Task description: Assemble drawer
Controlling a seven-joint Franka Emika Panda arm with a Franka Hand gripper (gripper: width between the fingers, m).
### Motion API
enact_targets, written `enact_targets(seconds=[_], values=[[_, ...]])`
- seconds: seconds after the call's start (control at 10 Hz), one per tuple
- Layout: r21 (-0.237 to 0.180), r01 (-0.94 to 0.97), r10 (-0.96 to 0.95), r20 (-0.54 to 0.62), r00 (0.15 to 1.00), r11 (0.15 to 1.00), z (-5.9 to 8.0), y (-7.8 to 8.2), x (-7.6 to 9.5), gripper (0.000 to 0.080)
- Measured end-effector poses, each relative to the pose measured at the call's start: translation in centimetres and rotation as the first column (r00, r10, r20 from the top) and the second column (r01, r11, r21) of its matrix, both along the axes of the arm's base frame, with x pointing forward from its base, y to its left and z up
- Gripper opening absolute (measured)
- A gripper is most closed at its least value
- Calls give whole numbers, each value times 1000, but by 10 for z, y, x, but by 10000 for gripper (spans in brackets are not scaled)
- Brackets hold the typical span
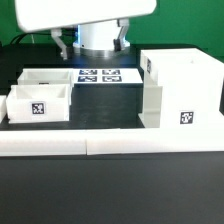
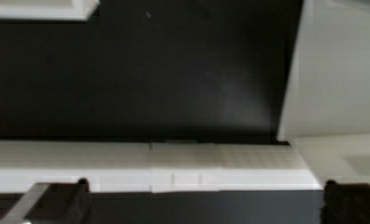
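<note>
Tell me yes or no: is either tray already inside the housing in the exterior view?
No. Both trays sit on the table at the exterior view's left, apart from the housing at its right.

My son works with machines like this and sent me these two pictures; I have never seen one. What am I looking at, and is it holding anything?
It is a robot arm that builds a small white plastic drawer unit from loose parts. The exterior view comes from a camera standing off the arm. At the back you see the arm's white body and its gripper, raised above the dark table. On that view's right stands the tall housing; on its left sit two small trays, one behind the other. Between them lies the flat marker board, which only helps the cameras. The long low white strip in front is a border.

The wrist view looks down from the arm itself; the dark jaws frame nothing, so nothing is held.
</note>
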State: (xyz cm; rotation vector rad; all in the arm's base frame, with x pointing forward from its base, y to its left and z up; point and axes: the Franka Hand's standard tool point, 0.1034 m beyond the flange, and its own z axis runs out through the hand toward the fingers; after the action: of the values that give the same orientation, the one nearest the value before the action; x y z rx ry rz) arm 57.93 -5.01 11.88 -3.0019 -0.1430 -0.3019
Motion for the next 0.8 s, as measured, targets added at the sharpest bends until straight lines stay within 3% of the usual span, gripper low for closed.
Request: enact_targets(seconds=[0.4, 0.6, 0.8], values=[[0, 0, 0, -1, 1000, 1000, 0, 1, 0, 649], [28, 44, -42, -74, 996, 999, -9, -3, -15, 649], [27, 33, -29, -152, 988, 999, -19, -16, -31, 649]])
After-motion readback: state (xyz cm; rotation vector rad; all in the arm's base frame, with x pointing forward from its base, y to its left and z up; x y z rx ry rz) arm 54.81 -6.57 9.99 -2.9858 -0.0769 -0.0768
